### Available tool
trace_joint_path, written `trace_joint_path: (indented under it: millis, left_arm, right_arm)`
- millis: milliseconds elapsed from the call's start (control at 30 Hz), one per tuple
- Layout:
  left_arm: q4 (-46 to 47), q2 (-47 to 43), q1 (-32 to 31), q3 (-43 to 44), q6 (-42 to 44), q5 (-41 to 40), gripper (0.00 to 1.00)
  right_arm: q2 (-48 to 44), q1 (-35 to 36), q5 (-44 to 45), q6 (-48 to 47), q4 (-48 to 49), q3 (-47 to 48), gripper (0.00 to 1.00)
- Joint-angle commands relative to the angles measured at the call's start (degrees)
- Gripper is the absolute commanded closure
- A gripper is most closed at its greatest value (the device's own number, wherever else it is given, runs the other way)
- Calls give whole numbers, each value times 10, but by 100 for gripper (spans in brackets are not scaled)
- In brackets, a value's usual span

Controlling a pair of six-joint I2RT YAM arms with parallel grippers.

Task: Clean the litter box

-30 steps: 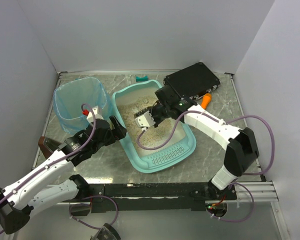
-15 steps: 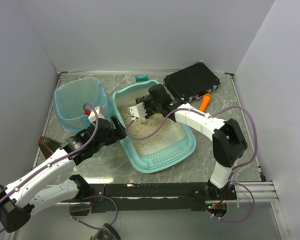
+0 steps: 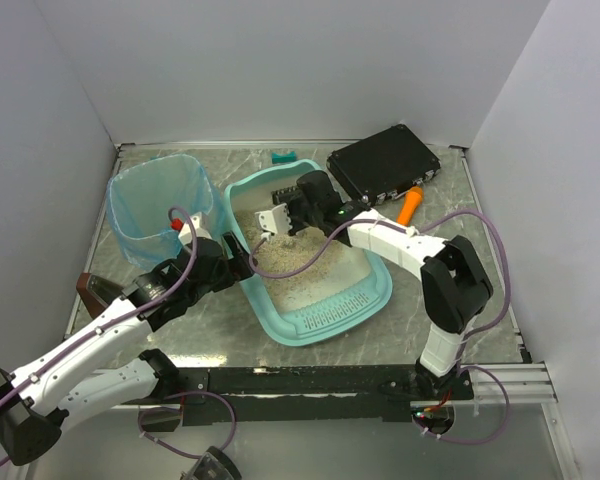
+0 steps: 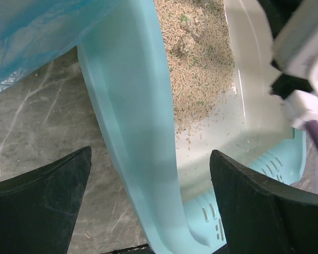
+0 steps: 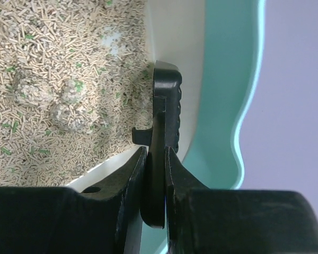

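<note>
The teal litter box [image 3: 320, 325] sits mid-table, its beige litter [image 3: 295, 262] heaped toward the far end. My left gripper [image 3: 238, 258] is open and straddles the box's left rim [image 4: 132, 121], one finger [image 4: 47, 196] outside and the other inside the box. My right gripper [image 3: 285, 215] hangs over the far end of the litter, shut on a black ribbed tool handle [image 5: 167, 100] that points at the cream inner wall [image 5: 188, 79]. Pale clumps [image 5: 63, 108] lie in the litter [image 5: 53, 47] beside it. The tool's working end is hidden.
A bin lined with a blue bag [image 3: 160, 205] stands left of the box, touching my left wrist area. A black case [image 3: 383, 160] and an orange object [image 3: 411, 205] lie at the back right. A small teal piece [image 3: 283, 157] sits behind the box, and a brown object [image 3: 92, 290] at the left edge.
My right gripper has moved from the middle of the box toward its far end, still shut on the black handle. The left arm has barely shifted.
</note>
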Motion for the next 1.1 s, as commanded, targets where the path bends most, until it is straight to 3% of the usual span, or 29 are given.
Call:
trace_joint_path:
  millis: [0, 267, 567, 767, 900, 1067]
  left_arm:
    - [23, -9, 0, -3, 9, 3, 3]
    - [23, -1, -1, 0, 15, 3, 3]
    - [10, 16, 0, 13, 13, -5, 3]
    - [20, 26, -1, 21, 20, -3, 3]
    - [25, 40, -1, 27, 21, -1, 3]
    - [16, 71, -1, 44, 20, -14, 3]
  right_arm:
    - [-59, -3, 15, 2, 40, -9, 100]
    - [-55, -4, 32, 8, 73, -33, 100]
    - [47, -15, 80, 11, -22, 42, 100]
    - [-57, 11, -5, 38, -163, 1, 100]
    - [-146, 42, -56, 53, -208, -39, 100]
    - [-220, 48, -7, 179, -128, -63, 100]
